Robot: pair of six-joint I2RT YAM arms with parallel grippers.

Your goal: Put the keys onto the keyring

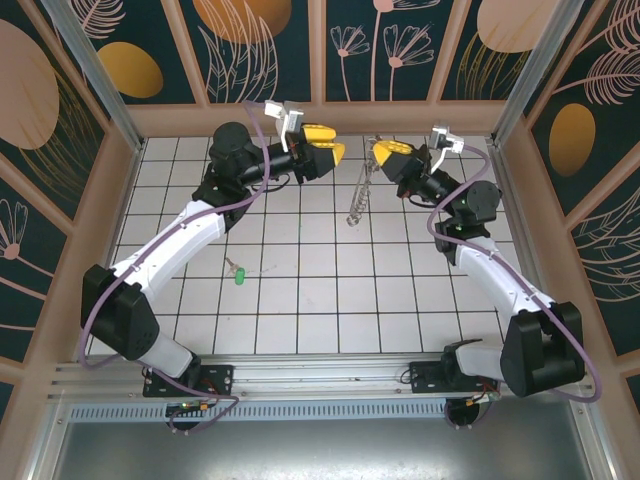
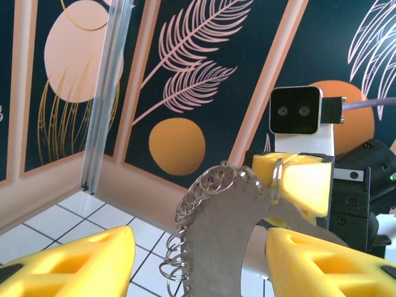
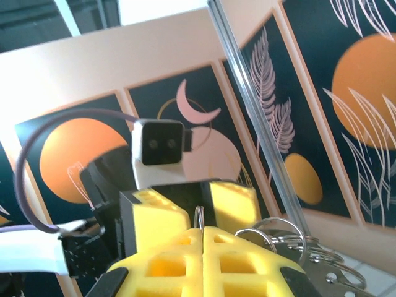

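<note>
Green key [image 1: 239,274] lay unthreaded toward the table's [image 1: 300,300] left edge; right claw [image 1: 380,150] clenched the keyring [image 1: 358,200], left claw [image 1: 337,144] stood released.

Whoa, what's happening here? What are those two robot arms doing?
The right hand is pinched shut on the keyring, holding it up so it dangles above the table. The left hand is open across from it, with nothing in it. The little green key lies down on the table, not on the keyring yet.
</note>
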